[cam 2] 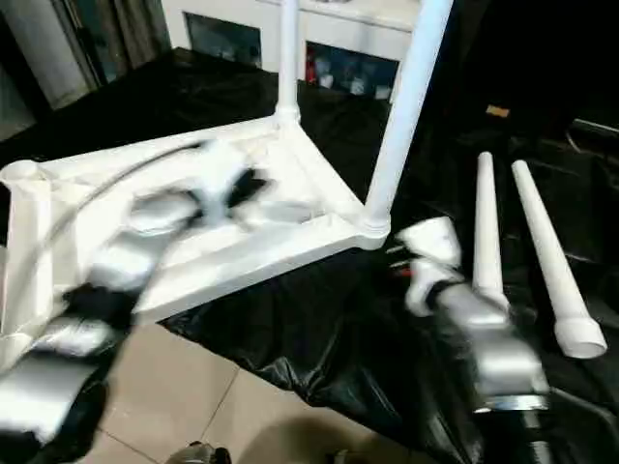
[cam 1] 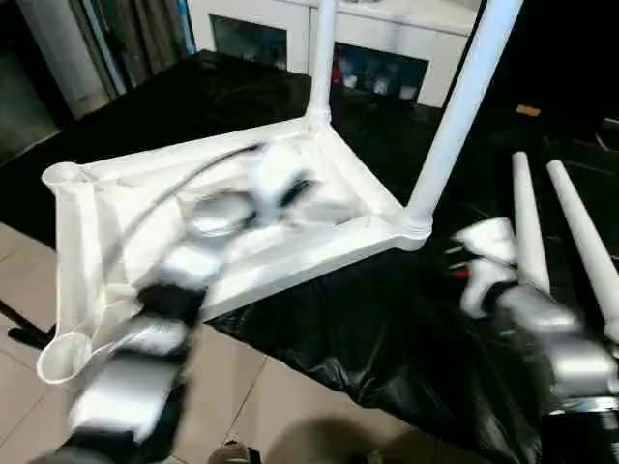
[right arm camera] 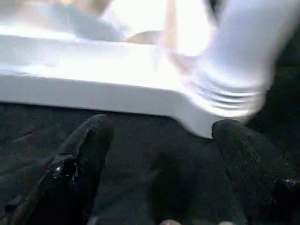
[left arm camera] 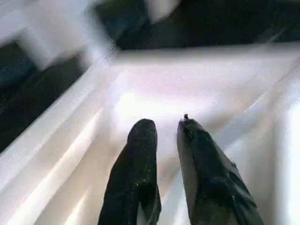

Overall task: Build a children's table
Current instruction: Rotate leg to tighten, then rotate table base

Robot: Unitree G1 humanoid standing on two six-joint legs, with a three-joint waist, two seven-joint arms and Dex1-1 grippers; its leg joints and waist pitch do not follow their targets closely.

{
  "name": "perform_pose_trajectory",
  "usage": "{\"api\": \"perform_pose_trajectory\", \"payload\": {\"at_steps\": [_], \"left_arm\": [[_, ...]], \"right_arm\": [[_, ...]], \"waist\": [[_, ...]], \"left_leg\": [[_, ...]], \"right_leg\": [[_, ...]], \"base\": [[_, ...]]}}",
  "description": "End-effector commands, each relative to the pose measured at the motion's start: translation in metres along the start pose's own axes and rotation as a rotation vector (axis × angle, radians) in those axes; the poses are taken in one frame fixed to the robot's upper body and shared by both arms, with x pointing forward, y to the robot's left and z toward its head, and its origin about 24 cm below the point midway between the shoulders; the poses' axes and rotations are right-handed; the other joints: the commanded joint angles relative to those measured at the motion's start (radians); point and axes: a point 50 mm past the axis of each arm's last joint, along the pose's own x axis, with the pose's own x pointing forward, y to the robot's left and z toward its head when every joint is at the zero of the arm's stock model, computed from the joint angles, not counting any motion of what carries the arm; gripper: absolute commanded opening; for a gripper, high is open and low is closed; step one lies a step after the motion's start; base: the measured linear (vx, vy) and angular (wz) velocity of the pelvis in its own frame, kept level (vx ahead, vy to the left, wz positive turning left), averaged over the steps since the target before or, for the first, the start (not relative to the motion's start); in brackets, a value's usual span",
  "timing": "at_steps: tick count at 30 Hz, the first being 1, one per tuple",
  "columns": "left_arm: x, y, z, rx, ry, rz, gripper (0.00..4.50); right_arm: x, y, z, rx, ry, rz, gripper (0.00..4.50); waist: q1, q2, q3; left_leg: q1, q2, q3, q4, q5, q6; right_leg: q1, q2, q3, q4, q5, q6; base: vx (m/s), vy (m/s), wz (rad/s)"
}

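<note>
no readable text, labels, brands or numbers anywhere

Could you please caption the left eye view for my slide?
Upturned tabletop with two legs fitted; two loose legs beside it.

Black plastic sheet, tiled floor, white cabinet behind.

Motion blur, glare on white plastic
</note>
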Motion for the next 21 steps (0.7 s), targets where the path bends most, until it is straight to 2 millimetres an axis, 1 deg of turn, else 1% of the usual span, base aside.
{"api": "perform_pose_trajectory", "payload": {"at_steps": [1, 2, 3, 4, 5, 6, 7, 8, 9, 10, 11, 12, 14, 15, 16, 19, 21], "left_arm": [[-0.018, 0.012, -0.008, 0.043, 0.092, 0.078, 0.90], [-0.027, 0.016, -0.014, 0.050, 0.135, 0.107, 0.90], [-0.037, 0.020, -0.019, 0.054, 0.179, 0.142, 0.95], [-0.041, 0.021, -0.020, 0.058, 0.198, 0.157, 0.97], [-0.041, 0.021, -0.020, 0.058, 0.198, 0.157, 0.97], [-0.059, 0.031, -0.028, 0.155, 0.301, 0.236, 0.97], [-0.063, 0.034, -0.029, 0.172, 0.322, 0.264, 0.97], [-0.066, 0.036, -0.030, 0.185, 0.337, 0.286, 0.97], [-0.071, 0.039, -0.030, 0.198, 0.361, 0.321, 0.97], [-0.071, 0.040, -0.031, 0.199, 0.367, 0.329, 0.97], [-0.073, 0.042, -0.034, 0.192, 0.385, 0.346, 0.97], [-0.073, 0.041, -0.039, 0.171, 0.404, 0.345, 0.97], [-0.073, 0.041, -0.044, 0.162, 0.423, 0.339, 0.97], [-0.072, 0.040, -0.049, 0.152, 0.443, 0.331, 0.97], [-0.069, 0.038, -0.052, 0.124, 0.447, 0.312, 0.97], [-0.064, 0.030, -0.062, 0.049, 0.463, 0.246, 0.97], [-0.063, 0.024, -0.066, 0.026, 0.490, 0.192, 0.97]], "right_arm": [[0.000, 0.002, -0.002, -0.012, 0.034, -0.002, 3.90], [0.002, 0.003, -0.003, -0.013, 0.044, -0.005, 3.90], [0.003, 0.003, -0.003, -0.011, 0.054, -0.011, 3.72], [0.004, 0.004, -0.003, -0.009, 0.057, -0.013, 3.61], [0.004, 0.004, -0.003, -0.009, 0.057, -0.013, 3.53], [0.009, 0.006, -0.001, -0.004, 0.061, -0.014, 3.53], [0.010, 0.006, 0.000, -0.004, 0.062, -0.013, 3.53], [0.012, 0.007, 0.000, -0.003, 0.062, -0.013, 3.53], [0.014, 0.008, 0.001, -0.003, 0.064, -0.013, 3.53], [0.014, 0.008, 0.001, -0.004, 0.065, -0.014, 3.53], [0.017, 0.009, 0.001, -0.008, 0.069, -0.016, 3.53], [0.019, 0.011, 0.001, -0.013, 0.076, -0.016, 3.53], [0.021, 0.011, 0.000, -0.021, 0.085, -0.017, 3.53], [0.023, 0.011, -0.002, -0.032, 0.102, -0.025, 3.53], [0.024, 0.010, -0.004, -0.032, 0.112, -0.030, 3.53], [0.026, 0.008, -0.008, -0.026, 0.138, -0.051, 3.53], [0.030, 0.005, -0.011, -0.008, 0.154, -0.082, 3.26]], "waist": [[-0.002, -0.023, -0.080], [-0.001, -0.015, -0.082], [0.000, -0.011, -0.083], [0.001, -0.010, -0.082], [0.006, -0.010, -0.079], [0.012, -0.015, -0.077], [0.009, -0.016, -0.077], [0.007, -0.015, -0.074], [0.007, -0.014, -0.074], [0.006, -0.015, -0.073], [0.008, -0.016, -0.072], [0.008, -0.019, -0.073], [0.009, -0.018, -0.075], [0.009, -0.016, -0.076], [0.008, -0.018, -0.079], [0.009, -0.019, -0.081], [0.008, -0.021, -0.083]], "left_leg": [[0.018, 0.060, -0.024, -0.065, -0.098, 0.070], [0.020, 0.062, -0.026, -0.065, -0.089, 0.065], [0.023, 0.063, -0.025, -0.064, -0.083, 0.059], [0.025, 0.064, -0.025, -0.065, -0.080, 0.056], [0.028, 0.061, -0.022, -0.065, -0.090, 0.053], [0.036, 0.061, -0.019, -0.066, -0.123, 0.045], [0.031, 0.063, -0.023, -0.068, -0.123, 0.043], [0.023, 0.062, -0.025, -0.073, -0.130, 0.036], [0.029, 0.060, -0.026, -0.072, -0.153, 0.022], [0.029, 0.059, -0.026, -0.074, -0.163, 0.017], [0.031, 0.058, -0.026, -0.075, -0.186, 0.005], [0.032, 0.056, -0.025, -0.074, -0.199, -0.005], [0.028, 0.055, -0.027, -0.075, -0.196, -0.011], [0.027, 0.054, -0.028, -0.075, -0.191, -0.014], [0.024, 0.052, -0.029, -0.074, -0.178, -0.014], [0.022, 0.050, -0.028, -0.072, -0.166, -0.013], [0.021, 0.051, -0.028, -0.071, -0.148, -0.008]], "right_leg": [[0.045, -0.060, 0.047, -0.063, -0.136, -0.197], [0.046, -0.064, 0.049, -0.058, -0.121, -0.202], [0.044, -0.063, 0.050, -0.058, -0.100, -0.207], [0.042, -0.062, 0.050, -0.057, -0.088, -0.212], [0.036, -0.057, 0.050, -0.061, -0.087, -0.214], [0.030, -0.058, 0.052, -0.065, -0.099, -0.216], [0.036, -0.061, 0.053, -0.061, -0.096, -0.215], [0.040, -0.060, 0.051, -0.062, -0.115, -0.203], [0.037, -0.060, 0.052, -0.064, -0.136, -0.195], [0.036, -0.059, 0.052, -0.066, -0.146, -0.194], [0.033, -0.059, 0.052, -0.070, -0.170, -0.189], [0.033, -0.061, 0.053, -0.069, -0.183, -0.186], [0.035, -0.061, 0.053, -0.070, -0.182, -0.178], [0.034, -0.058, 0.053, -0.069, -0.166, -0.177], [0.039, -0.059, 0.052, -0.066, -0.148, -0.175], [0.040, -0.061, 0.053, -0.065, -0.129, -0.183], [0.042, -0.061, 0.052, -0.062, -0.105, -0.192]], "base": [[0.000, 0.000, 0.00], [0.000, 0.000, 0.00], [0.000, 0.000, 0.00], [0.000, 0.000, 0.00], [0.000, 0.000, 0.00], [0.000, 0.000, 0.00], [0.000, 0.000, 0.00], [0.000, 0.000, 0.00], [0.000, 0.000, 0.00], [0.000, 0.000, 0.00], [0.000, 0.000, 0.00], [0.000, 0.000, 0.00], [0.000, 0.000, 0.00], [0.000, 0.000, 0.00], [0.000, 0.000, 0.00], [0.000, 0.000, 0.00], [0.000, 0.000, 0.00]]}}
